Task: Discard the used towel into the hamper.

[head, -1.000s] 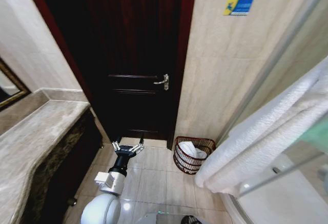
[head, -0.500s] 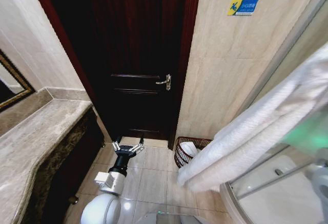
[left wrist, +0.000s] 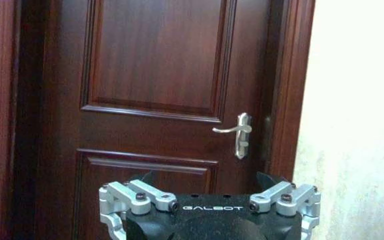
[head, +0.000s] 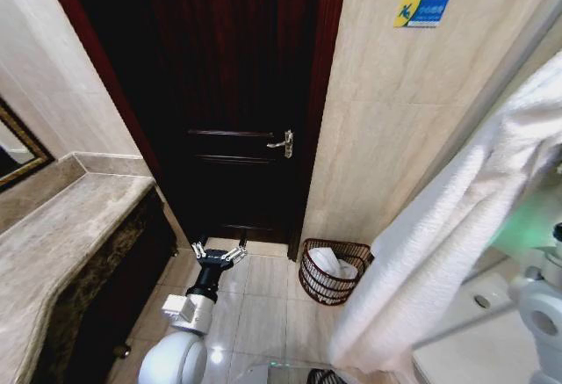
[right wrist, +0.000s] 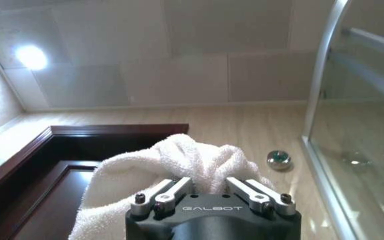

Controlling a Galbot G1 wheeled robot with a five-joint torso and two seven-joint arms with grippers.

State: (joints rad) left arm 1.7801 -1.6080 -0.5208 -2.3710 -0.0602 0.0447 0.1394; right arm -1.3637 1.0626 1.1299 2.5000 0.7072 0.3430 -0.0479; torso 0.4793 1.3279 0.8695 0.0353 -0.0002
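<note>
**A:** Start at the right gripper (right wrist: 209, 192): what have the jaws got?

**B:** They're pinched onto a bunched fold of the white towel (right wrist: 178, 167), with terry cloth bulging out between and above the fingers. The wrist camera looks up past it to the ceiling tiles, the top of the dark door frame (right wrist: 78, 137) and the glass shower screen (right wrist: 369, 125).

**A:** And from the head camera?

**B:** The towel (head: 448, 235) hangs in a long drape down the right side, its lower end close to the floor. The hamper (head: 332, 271) stands on the tiled floor against the beige wall, just right of the door, beside the towel's lower part. Something white already lies inside it.

**A:** The left arm?

**B:** Low, over the floor tiles. The left gripper (head: 219, 251) points at the wooden door (head: 237, 94), jaws spread apart, holding nothing. Its wrist camera faces the silver door handle (left wrist: 237, 134). The marble counter (head: 61, 243) runs along the left.
</note>
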